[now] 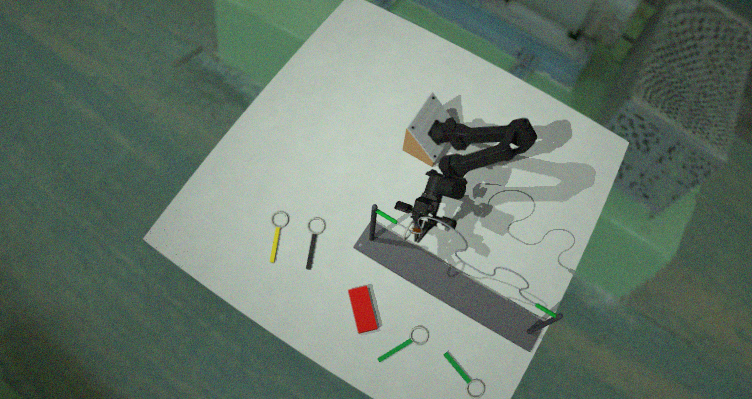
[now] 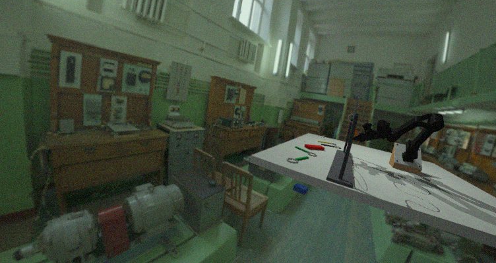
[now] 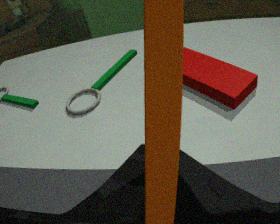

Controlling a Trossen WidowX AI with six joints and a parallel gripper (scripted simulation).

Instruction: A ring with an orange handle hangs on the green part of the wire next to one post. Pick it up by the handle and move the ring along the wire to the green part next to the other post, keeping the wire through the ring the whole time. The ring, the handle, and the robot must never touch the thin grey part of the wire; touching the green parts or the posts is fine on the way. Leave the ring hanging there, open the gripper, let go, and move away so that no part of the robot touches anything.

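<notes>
The orange handle (image 1: 416, 230) (image 3: 163, 90) is between the fingers of my gripper (image 1: 417, 237) (image 3: 155, 153), which is shut on it; the handle stands upright in the wrist view. The gripper is above the dark base, just right of the left green part (image 1: 386, 216) in the top view. The handle's ring is hard to make out there, seen thin beside the fingers; whether the wire runs through it cannot be told. The grey wire (image 1: 465, 246) curves past the gripper to the far green part (image 1: 546, 310). Clearance between gripper and wire cannot be told.
The left post (image 1: 373, 222) and right post (image 1: 545, 324) stand on the dark base (image 1: 452, 291). A red block (image 1: 363, 309) (image 3: 218, 75), a yellow-handled ring (image 1: 275, 244), a black-handled ring (image 1: 311, 251) and two green-handled rings (image 1: 394, 350) (image 1: 457, 366) lie on the table.
</notes>
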